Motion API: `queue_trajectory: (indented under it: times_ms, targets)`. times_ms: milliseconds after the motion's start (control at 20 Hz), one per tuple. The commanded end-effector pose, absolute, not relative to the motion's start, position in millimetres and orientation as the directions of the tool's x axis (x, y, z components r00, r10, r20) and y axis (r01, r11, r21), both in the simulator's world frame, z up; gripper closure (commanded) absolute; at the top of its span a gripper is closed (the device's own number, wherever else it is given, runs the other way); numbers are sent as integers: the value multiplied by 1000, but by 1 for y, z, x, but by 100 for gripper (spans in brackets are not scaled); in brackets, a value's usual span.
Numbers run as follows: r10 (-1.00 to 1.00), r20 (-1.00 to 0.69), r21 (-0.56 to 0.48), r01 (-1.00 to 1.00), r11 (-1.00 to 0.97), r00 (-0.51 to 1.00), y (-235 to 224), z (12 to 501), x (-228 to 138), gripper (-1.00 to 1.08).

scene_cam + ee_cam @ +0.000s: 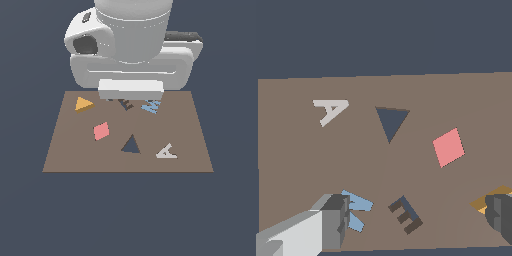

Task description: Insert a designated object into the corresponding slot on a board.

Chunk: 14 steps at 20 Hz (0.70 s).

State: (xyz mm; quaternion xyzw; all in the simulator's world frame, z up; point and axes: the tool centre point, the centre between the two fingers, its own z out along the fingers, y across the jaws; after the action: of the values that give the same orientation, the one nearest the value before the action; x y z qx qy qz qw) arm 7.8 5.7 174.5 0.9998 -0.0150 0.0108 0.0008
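The orange-yellow triangle block (83, 104) lies flat near the board's far corner on the exterior view's left. In the wrist view (487, 199) one finger partly covers it. The dark navy triangular slot (131, 145) (391, 121) is cut into the brown board (70, 152) (291, 150) near its front middle, and it holds nothing. My gripper (418, 214) is open and holds nothing. Its fingers (336, 220) stand wide apart over the board's far edge, above the letter E. In the exterior view the white hand (131, 89) hides the fingers.
A pink-red diamond (101, 131) (448, 147) lies between the triangle block and the slot. A dark brown E (126, 103) (405, 215) and a light blue letter (151, 105) (356, 210) lie under the hand. A white A (166, 151) (330, 110) lies beside the slot.
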Motion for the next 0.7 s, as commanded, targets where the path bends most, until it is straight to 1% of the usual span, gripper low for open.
queue_trajectory:
  times_ms: [0, 350, 650]
  targets:
    - [-30, 22, 1, -30, -1000, 999, 6, 174, 8, -92]
    - [-82, 21, 1, -82, -997, 996, -4, 168, 8, -92]
    - [-212, 19, 0, -212, -977, 977, -29, 154, 7, -92]
